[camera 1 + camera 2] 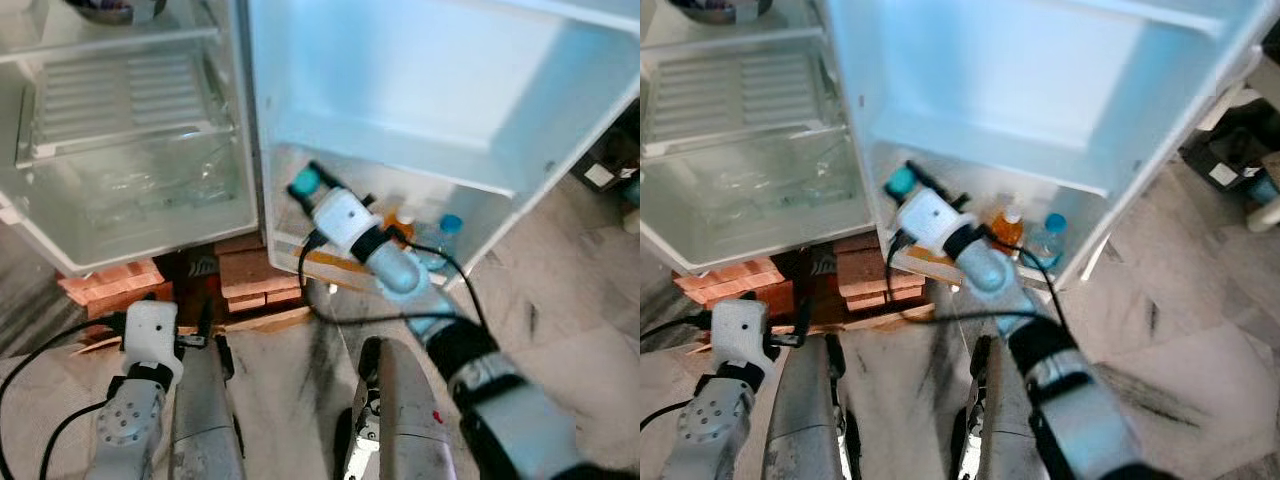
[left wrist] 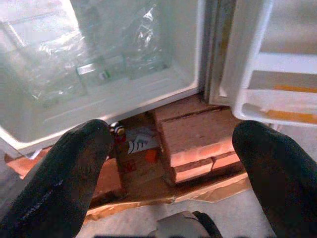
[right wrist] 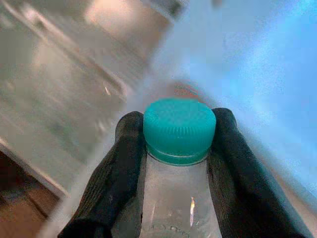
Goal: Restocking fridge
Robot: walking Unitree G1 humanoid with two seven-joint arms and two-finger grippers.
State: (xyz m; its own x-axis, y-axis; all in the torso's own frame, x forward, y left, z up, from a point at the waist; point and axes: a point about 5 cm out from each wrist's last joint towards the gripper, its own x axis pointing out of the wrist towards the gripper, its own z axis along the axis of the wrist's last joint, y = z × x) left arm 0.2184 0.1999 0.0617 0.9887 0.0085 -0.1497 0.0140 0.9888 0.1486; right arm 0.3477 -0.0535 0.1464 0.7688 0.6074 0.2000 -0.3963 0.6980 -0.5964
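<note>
1. Right gripper pinched a clear bottle with a teal cap just below the cap, one black finger on each side, holding it at the lowest shelf of the open fridge door.
2. Fridge body stood open to the left of that gripper, its ribbed shelf bare and clear plastic wrapping in the bottom compartment.
3. Stacked bricks lay under the fridge, below and left of the right gripper.
4. Left gripper hung low with its fingers spread wide, aimed at the bricks.
5. An orange bottle and a blue-capped bottle stood on the door shelf just right of the right gripper.
</note>
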